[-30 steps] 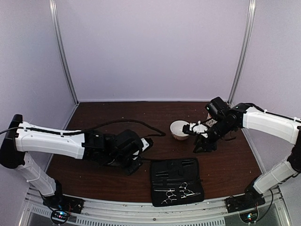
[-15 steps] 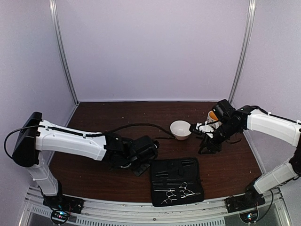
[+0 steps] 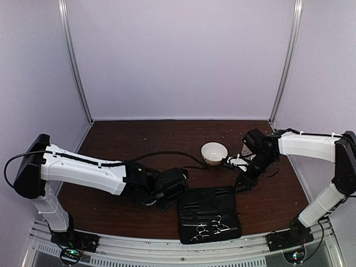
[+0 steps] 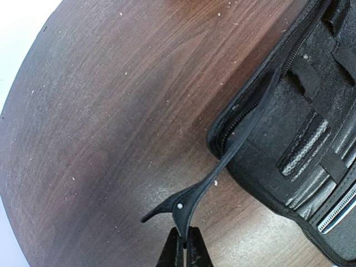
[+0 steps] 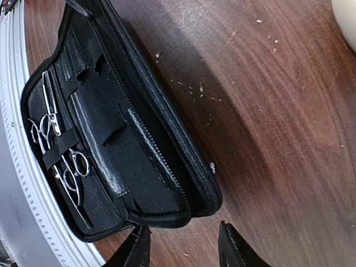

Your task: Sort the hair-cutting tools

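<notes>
A dark brown wooden worktop [image 3: 128, 139] sits inside pale lilac walls [image 3: 178, 55]. From above, a black case [image 3: 207, 204] lies unzipped and spread flat near the front edge, with two silver scissors [image 3: 200, 228] in its near half. A white bowl [image 3: 213, 152] stands farther back, apart from the case. The left tool [image 3: 169, 194] is low at the case's left edge. The right tool [image 3: 243, 183] points down just off the case's far right corner, beside the bowl.

In the left wrist view, the left tool [image 4: 184, 245] is clenched on the end of a thin black stick-like piece [image 4: 203, 189]. This piece slants up and right, and its far tip lies across the zipped rim of the case [image 4: 261, 139].

In the right wrist view, the right tool [image 5: 183, 250] is released, its fingers [image 5: 136, 250] apart over bare wood with nothing between them, just beside the case's corner [image 5: 194, 200]. The scissors [image 5: 55, 144] lie side by side under black straps in the half nearest the metal rail [image 5: 11, 139].
</notes>
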You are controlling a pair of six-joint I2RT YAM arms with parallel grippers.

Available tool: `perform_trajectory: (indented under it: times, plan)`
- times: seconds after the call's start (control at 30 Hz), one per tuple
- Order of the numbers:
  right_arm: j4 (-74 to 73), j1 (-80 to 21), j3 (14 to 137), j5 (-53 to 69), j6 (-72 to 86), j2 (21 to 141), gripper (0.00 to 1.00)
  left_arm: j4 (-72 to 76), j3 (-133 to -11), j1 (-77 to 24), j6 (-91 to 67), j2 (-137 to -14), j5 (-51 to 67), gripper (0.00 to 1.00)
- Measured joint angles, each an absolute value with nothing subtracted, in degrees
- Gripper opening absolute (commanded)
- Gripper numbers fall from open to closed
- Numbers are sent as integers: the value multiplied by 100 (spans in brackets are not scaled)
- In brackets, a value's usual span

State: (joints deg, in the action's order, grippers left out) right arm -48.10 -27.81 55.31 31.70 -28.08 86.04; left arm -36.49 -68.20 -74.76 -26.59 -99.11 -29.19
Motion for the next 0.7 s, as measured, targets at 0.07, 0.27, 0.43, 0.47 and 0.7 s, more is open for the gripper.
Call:
perform_trajectory:
  times: [0.07,0.27,0.43,0.47,0.7]
  plan:
    - [-4831,-2781,5531,3225,-2808,8672,43,-3653,-6820,-7548,-2735,-9909,-2989,0]
    - [-4860,-2781,5518,3308,-2808,8720,43,-3645,-6818,-7832,-2958,-9843,-3218,0]
    - [-4880,-2781,5513,3354,-2810,8785,43,-3632,-6812,-7885,-3210,-9867,-3269,0]
    - [-4886,-2781,5513,3367,-2812,8792,43,-3642,-6814,-7885,-3260,-9898,-3295,0]
    - [-4919,-2781,5511,3459,-2810,8919,43,-3734,-6792,-7846,-3590,-10221,-3352,0]
